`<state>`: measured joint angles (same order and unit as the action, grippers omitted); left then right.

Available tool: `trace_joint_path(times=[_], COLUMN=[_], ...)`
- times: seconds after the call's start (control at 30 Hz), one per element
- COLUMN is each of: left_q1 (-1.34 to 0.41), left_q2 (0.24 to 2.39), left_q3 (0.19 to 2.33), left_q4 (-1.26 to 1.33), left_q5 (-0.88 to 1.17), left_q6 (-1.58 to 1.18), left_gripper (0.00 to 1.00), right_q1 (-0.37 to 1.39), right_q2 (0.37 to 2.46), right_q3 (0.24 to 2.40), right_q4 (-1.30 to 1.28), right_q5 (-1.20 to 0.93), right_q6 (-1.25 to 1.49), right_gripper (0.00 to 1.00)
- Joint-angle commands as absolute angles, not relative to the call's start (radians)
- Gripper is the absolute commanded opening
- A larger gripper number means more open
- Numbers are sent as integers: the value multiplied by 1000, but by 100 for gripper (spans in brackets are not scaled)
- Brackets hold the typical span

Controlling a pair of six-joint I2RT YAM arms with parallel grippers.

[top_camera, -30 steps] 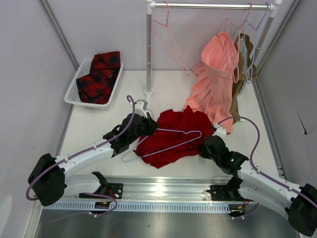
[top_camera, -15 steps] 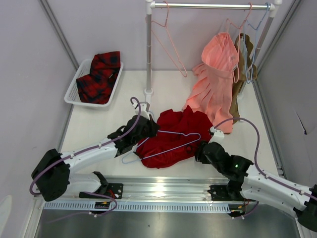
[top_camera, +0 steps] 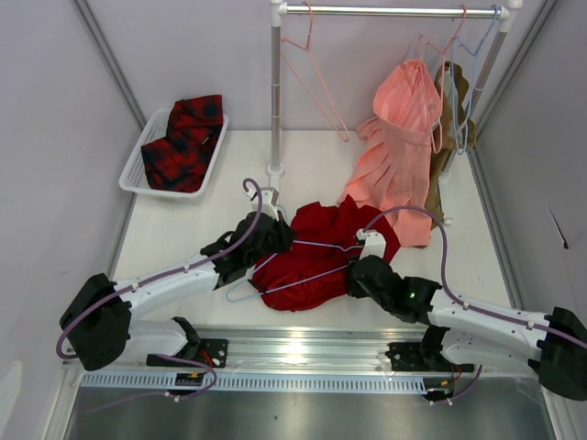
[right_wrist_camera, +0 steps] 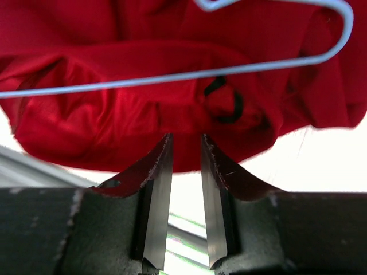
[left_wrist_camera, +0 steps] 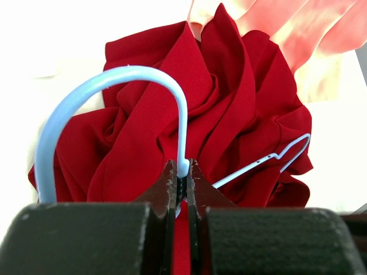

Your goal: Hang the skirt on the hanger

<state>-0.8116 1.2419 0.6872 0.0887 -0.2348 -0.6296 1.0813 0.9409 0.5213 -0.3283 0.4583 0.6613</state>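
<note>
Skirt (top_camera: 316, 258) deep red; hanger (left_wrist_camera: 122, 71) light blue; garment (top_camera: 188, 137) red-black plaid.

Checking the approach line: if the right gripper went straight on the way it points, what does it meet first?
The bunched near edge of the skirt, just ahead of the right gripper, jaws parted. The hanger wire crosses farther on, over the fabric; depth is unclear.

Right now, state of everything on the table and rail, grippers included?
Deep-red fabric skirt: crumpled on table, not hung.
Light-blue wire hanger: lying on skirt, hook base pinched.
Left gripper: shut on hanger.
Right gripper: open, empty, at skirt's edge.
Salmon-pink pleated skirt: hanging on rail.
</note>
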Motion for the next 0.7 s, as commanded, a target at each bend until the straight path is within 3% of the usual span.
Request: trace_joint_path(times=[0.0,0.37,0.67], left_q1=[-818,-819,-818], left_q2=[1247,1247,1249], left_q3=[730,738,747], left_q4=[97,92,87], left_q5=[-259,-255,-252], left_q6=[-629,-626,-617], left_gripper=[0,0,0], right_q1=[1010,962,962], right_q2=[968,1103,1061], right_q3=[508,508,465], right_q4=[-180,-104,-97], right_q5=[345,316,403], right_q6=[569,535,529], right_gripper=[30,29,32])
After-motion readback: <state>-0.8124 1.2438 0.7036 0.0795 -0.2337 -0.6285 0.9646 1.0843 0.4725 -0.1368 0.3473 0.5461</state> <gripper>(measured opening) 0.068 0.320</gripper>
